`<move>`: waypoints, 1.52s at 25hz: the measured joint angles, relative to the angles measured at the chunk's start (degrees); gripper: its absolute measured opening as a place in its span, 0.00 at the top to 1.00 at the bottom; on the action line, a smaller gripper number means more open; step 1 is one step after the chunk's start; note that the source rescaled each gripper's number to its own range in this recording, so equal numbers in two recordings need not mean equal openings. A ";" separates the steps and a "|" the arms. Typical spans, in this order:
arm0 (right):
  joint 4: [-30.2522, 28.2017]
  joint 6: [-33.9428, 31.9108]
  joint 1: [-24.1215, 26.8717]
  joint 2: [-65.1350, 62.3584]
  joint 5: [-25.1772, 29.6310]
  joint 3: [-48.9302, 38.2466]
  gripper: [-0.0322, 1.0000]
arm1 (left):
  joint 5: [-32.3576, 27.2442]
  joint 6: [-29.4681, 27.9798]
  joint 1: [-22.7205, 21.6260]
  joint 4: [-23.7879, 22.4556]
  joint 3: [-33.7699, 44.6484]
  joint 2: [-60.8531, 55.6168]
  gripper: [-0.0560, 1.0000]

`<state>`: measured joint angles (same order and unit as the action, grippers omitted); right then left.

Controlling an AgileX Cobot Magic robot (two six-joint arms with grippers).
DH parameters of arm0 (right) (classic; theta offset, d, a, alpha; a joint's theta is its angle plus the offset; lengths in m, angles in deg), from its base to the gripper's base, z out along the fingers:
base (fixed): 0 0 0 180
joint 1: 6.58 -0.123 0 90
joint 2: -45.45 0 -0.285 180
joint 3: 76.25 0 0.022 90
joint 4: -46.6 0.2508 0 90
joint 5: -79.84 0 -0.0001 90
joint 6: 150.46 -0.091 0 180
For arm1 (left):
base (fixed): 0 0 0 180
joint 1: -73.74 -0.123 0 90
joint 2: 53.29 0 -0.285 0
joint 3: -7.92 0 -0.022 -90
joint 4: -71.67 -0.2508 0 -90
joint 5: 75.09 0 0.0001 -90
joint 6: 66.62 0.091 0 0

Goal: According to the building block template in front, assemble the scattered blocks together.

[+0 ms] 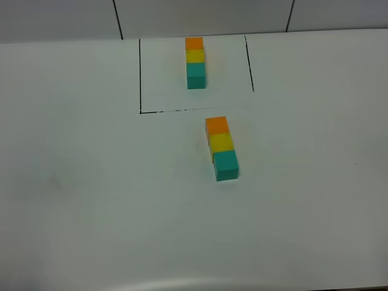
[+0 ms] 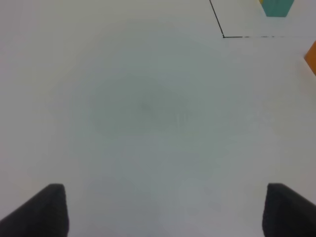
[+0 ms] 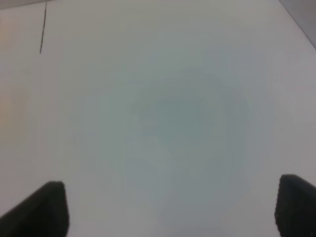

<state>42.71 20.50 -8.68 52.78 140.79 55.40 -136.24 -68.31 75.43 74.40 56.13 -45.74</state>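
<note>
Left gripper (image 2: 160, 210) spread wide, both dark fingertips (image 2: 42, 210) apart over bare table (image 1: 79, 182), nothing between them. Right gripper (image 3: 170, 210) likewise spread, fingertips (image 3: 39, 207) apart, holding nothing, only white surface below. Neither gripper seen in the high view.

White table fills most of the high view, grey tiled wall behind. Black outline (image 1: 140, 76) drawn at far middle of table, open toward the far edge; one corner of it caught in the left wrist view (image 2: 223, 35), a short stretch in the right wrist view (image 3: 43, 27).

Blocks (image 1: 221, 148) just outside the outline's near line, slightly right of centre: three cubes touching in a row, orange farthest, yellow in middle, teal nearest; row skewed a little, teal end shifted right. Orange edge (image 2: 311, 57) just in the left wrist view.

Template (image 1: 195, 62) inside the outline, smaller-looking row of three joined cubes, same order: orange far, yellow middle, teal near. Teal end (image 2: 276, 7) visible in the left wrist view.
</note>
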 joint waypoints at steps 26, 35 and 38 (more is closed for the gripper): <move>0.00 0.06 1.08 0.00 0.00 0.00 0.29 | 0.00 0.00 0.00 0.00 0.00 0.00 0.31; 0.00 0.06 1.08 0.00 0.02 0.00 0.29 | 0.00 0.00 0.00 0.00 0.00 0.00 0.31; 0.00 1.27 1.08 0.00 0.07 0.00 0.29 | 0.00 0.00 0.00 0.00 0.00 0.00 0.31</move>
<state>42.71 21.76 -7.60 52.78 140.86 55.40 -136.24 -68.31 75.43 74.40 56.13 -45.74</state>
